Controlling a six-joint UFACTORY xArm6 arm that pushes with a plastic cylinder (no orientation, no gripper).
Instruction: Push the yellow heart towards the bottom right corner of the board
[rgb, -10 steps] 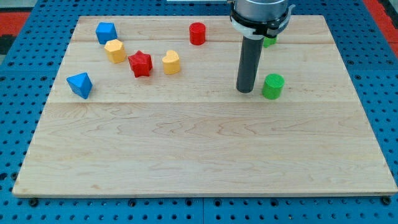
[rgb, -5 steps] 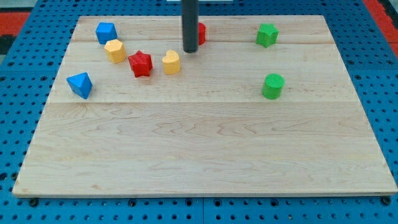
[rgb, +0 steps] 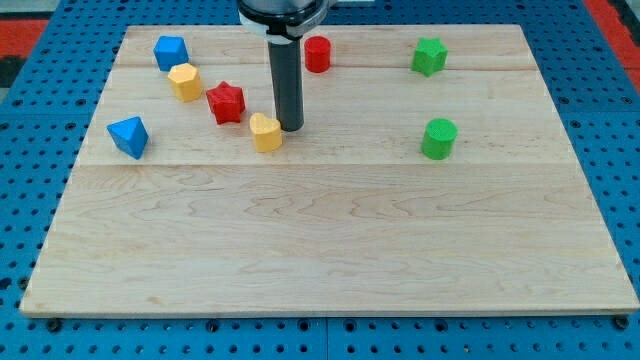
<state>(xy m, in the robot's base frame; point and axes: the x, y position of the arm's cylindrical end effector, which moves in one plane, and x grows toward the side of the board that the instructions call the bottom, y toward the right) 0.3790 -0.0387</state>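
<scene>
The yellow heart (rgb: 265, 132) lies on the wooden board (rgb: 330, 250), left of centre in the upper half. My tip (rgb: 290, 127) stands right beside it, at its right edge, touching or nearly touching. The rod rises from there to the view's top.
A red star (rgb: 226, 102) sits up-left of the heart, with a yellow hexagon (rgb: 184, 81) and a blue block (rgb: 170, 51) beyond it. Another blue block (rgb: 128, 136) is at the left. A red cylinder (rgb: 318, 53), a green star (rgb: 429, 56) and a green cylinder (rgb: 438, 138) lie to the right.
My tip swept from beside the green cylinder to the upper left, then came down beside the yellow heart. The heart moved down and slightly left.
</scene>
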